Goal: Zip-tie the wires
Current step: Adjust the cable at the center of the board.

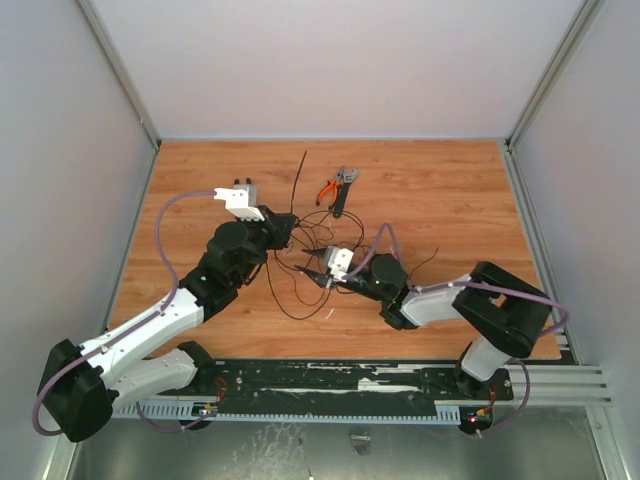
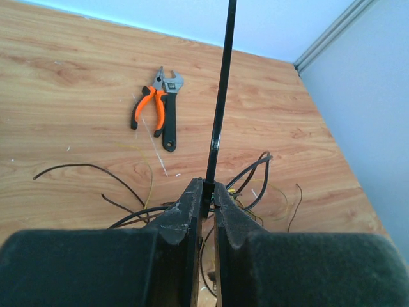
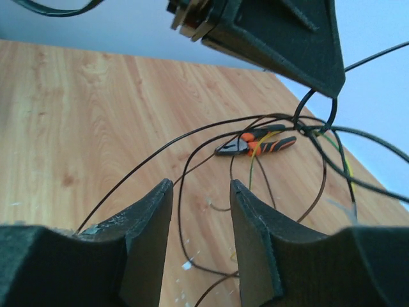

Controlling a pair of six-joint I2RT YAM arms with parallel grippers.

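The left fingers (image 2: 192,208) are pinched shut on the zip tie (image 2: 219,96), part of which runs straight out from them with its far end free. I cannot tell which end carries the head. The right fingers (image 3: 163,201) stand wide apart and grip nothing, though strands of the wires (image 3: 181,185) cross the gap just ahead of them. Several wires are gathered off the desk in the tie's loop under the left fingers, and the rest lie in loose loops between the two arms. Beyond the tangle, pliers (image 1: 328,188) and a wrench (image 1: 343,190) lie touching each other.

The step in hand looks like tightening the tie around the wires, with the loop already made. Next, the right fingers probably need to close on the tie's free end. They could then pull the loop tight. The thin, springy loops may slip out.
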